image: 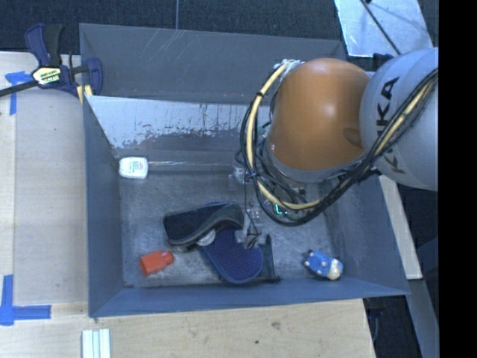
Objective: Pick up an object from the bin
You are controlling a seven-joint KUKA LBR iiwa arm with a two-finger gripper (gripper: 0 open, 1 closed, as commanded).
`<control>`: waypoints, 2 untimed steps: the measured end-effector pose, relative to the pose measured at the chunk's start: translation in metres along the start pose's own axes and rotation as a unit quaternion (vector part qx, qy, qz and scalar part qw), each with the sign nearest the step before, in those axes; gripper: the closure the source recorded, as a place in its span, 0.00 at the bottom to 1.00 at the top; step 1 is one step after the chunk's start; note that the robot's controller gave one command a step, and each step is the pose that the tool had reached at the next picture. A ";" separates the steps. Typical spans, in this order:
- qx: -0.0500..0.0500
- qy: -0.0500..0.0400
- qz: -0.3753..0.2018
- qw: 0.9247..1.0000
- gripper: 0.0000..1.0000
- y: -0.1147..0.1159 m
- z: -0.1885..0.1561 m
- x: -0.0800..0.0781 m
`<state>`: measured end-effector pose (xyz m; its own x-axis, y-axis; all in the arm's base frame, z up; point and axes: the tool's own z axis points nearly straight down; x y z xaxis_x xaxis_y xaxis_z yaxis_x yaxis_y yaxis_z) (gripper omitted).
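Observation:
My gripper (252, 231) hangs below the orange-domed wrist, low in the middle of the bin. It is right above the spot where a dark, curved shoe-like piece (200, 222) meets a blue mesh pad (235, 263). The pad lies against the bin's front wall and the dark piece stretches off to its left. Nothing shows as held.
A small red block (156, 262) lies at the front left. A blue and yellow toy (323, 265) sits at the front right. A white flat case (133, 168) rests by the back left wall. The arm and its cables cover the right rear of the bin.

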<state>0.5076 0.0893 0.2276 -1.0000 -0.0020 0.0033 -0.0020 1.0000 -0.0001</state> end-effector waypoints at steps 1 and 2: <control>0.002 0.001 -0.120 0.993 0.00 0.019 0.158 -0.066; 0.002 -0.004 -0.280 0.960 0.00 0.049 0.126 -0.075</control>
<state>0.5822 0.1386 0.1014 -0.8423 -0.5391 -0.0030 -0.5391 0.8423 -0.0038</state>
